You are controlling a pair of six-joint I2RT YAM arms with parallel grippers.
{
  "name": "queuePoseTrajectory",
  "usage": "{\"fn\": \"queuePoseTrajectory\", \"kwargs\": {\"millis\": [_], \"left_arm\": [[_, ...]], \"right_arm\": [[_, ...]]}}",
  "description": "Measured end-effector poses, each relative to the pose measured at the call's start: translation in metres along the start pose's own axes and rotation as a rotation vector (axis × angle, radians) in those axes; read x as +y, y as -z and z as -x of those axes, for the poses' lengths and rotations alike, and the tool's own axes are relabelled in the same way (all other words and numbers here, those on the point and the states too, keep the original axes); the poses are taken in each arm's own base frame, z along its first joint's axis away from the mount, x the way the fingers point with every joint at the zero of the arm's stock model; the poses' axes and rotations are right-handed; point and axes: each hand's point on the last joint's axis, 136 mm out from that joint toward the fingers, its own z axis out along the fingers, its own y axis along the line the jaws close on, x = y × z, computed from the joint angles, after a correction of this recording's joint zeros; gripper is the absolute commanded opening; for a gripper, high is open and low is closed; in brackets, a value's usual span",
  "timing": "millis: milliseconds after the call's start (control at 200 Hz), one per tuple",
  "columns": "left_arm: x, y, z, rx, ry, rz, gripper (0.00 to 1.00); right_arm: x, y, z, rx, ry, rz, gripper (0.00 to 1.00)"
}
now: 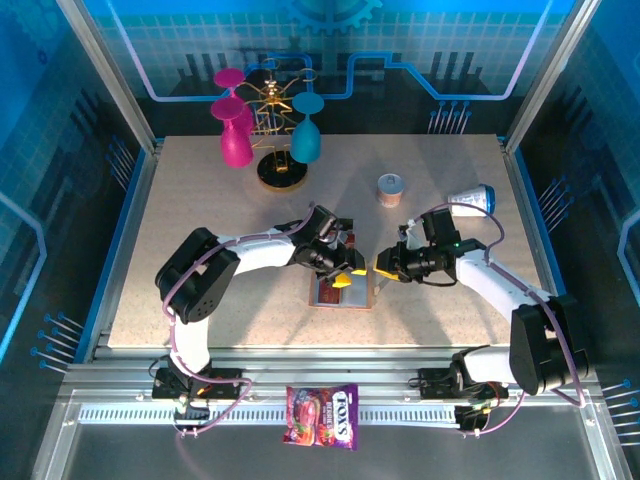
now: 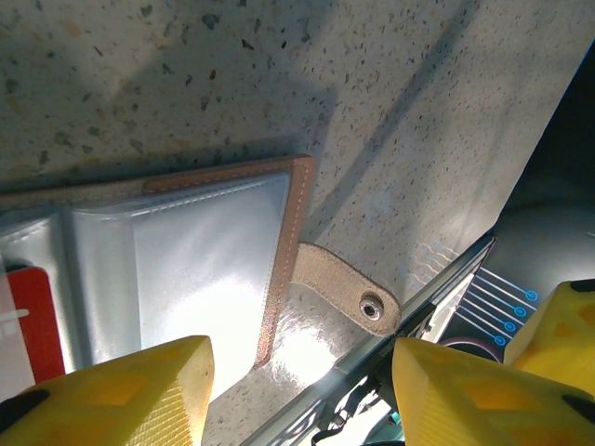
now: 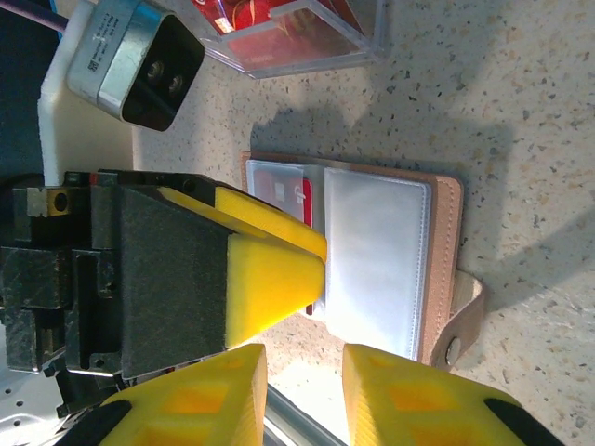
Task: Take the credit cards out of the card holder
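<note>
Near centre of table (image 1: pixel 180 190): card holder (image 3: pixel 376 251) open flat, red card (image 3: pixel 296 200) in left pocket. Extraction step. Left gripper (image 2: pixel 302 381) released above; right gripper (image 3: pixel 305 390) barely parted, empty. Next: pinch card edge, slide out.

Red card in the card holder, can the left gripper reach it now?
Probably yes: the left gripper hangs open over the open card holder, and nothing else blocks the red card in its pocket, just off to one side.

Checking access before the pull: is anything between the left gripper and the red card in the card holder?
Nothing visible. The card holder lies open, the red card shows in its pocket, and the left gripper hangs open just above.
</note>
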Motion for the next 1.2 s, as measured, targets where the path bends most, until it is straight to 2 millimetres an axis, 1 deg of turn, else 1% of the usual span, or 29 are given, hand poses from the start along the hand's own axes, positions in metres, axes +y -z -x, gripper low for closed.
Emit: {"fn": "queuePoseTrajectory", "kwargs": {"millis": [355,475,640,850,1036,1201], "left_arm": [[0.002,0.002,0.001,-0.002,0.003,0.005,0.55],[0.007,0.009,0.003,-0.013,0.015,0.004,0.55],[0.016,0.024,0.003,-0.035,0.037,0.0,0.55],[0.033,0.041,0.002,-0.065,0.053,-0.005,0.55],[0.05,0.051,0.001,-0.084,0.082,-0.004,0.54],[0.062,0.056,0.003,-0.103,0.099,-0.01,0.51]], "right_arm": [[0.002,-0.001,0.002,-0.005,-0.002,0.01,0.29],[0.001,-0.007,0.002,0.006,-0.011,0.007,0.29],[0.0,-0.021,-0.005,0.05,-0.018,-0.004,0.29],[0.01,-0.039,-0.009,0.095,-0.001,-0.014,0.28],[0.017,-0.058,-0.014,0.132,0.015,-0.027,0.28],[0.018,-0.075,-0.02,0.165,0.019,-0.052,0.26]]}}
